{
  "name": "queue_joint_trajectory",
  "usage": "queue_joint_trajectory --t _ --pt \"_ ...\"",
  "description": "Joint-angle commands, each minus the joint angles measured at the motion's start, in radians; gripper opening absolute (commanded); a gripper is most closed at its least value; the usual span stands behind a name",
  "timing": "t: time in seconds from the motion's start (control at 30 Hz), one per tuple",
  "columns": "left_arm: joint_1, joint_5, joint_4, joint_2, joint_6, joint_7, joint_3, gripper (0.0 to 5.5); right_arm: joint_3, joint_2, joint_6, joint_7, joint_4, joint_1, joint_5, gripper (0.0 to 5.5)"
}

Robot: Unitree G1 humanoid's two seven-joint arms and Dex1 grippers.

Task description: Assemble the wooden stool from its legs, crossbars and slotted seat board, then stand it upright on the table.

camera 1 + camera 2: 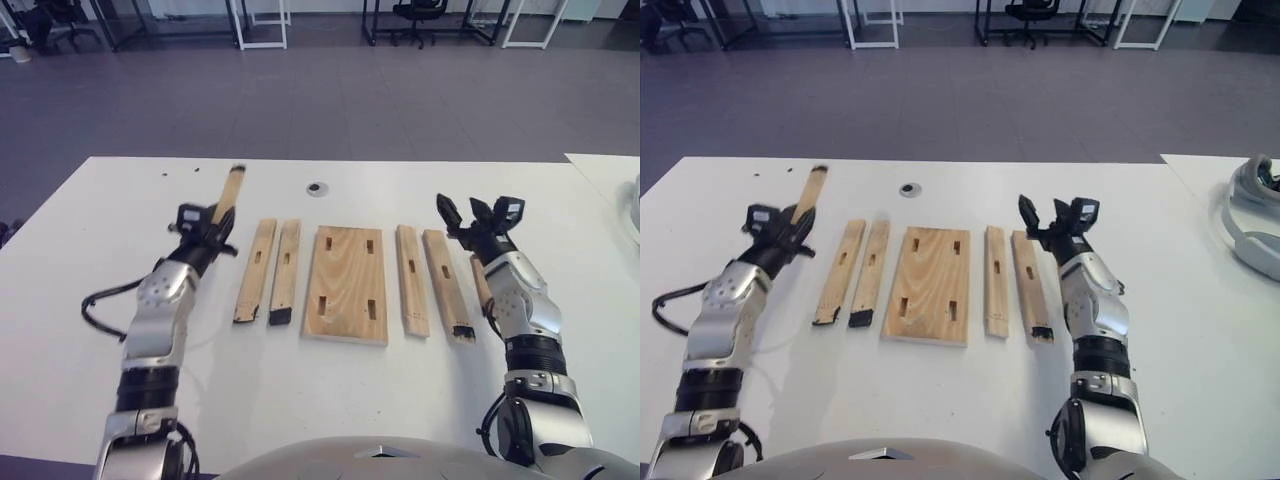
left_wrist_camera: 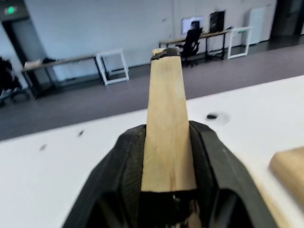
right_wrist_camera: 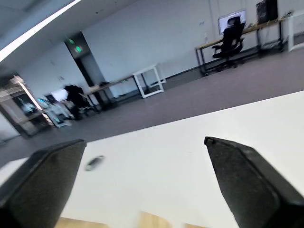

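the slotted seat board [image 1: 346, 284] lies flat at the middle of the white desk [image 1: 400, 400], its four slots facing up. just left of the board we see the inner left leg [image 1: 285, 268] and the outer left leg [image 1: 256, 268], side by side and roughly parallel to the board's long edge, each with a dark near tip. just right of the board lie the inner right leg [image 1: 411, 279] and the outer right leg [image 1: 444, 282], laid out the same way. a further wooden strip [image 1: 480, 282] shows right of those, partly hidden behind the right forearm.

farther left of the board, beyond the outer left leg, the left jaws are clamped on one end of a plain wooden bar [image 1: 229, 198]. the bar points away from the robot, its dark-tipped far end reaching past the board's far edge. we cannot tell whether that end touches the desk.

right of the board, past its far right corner, the right jaws stand wide apart and hold nothing.

a small round desk port [image 1: 317, 188] sits beyond the board's far edge.
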Motion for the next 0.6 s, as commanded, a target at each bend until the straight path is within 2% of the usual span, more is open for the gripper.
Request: queue_joint_trajectory --t 0.03,0.13,0.27,0.6 --pt "-0.154 0.036 0.059 -0.063 -0.094 -0.081 -0.124 1.29 0.066 0.122 0.242 -0.014 -0.202 -0.086 0.238 4.64" --pt "-0.188 0.038 0.051 -0.095 -0.157 -0.126 -0.178 1.29 0.065 0.203 0.311 -0.091 -0.225 -0.120 0.327 4.64" --pt "-0.180 0.083 0.041 -0.081 -0.219 -0.179 -0.240 1.29 0.028 0.245 0.336 -0.150 -0.220 -0.151 0.402 3.99" --pt "-0.147 0.091 0.020 -0.073 -0.250 -0.246 -0.276 1.29 -0.002 0.250 0.356 -0.202 -0.223 -0.174 0.452 2.20"
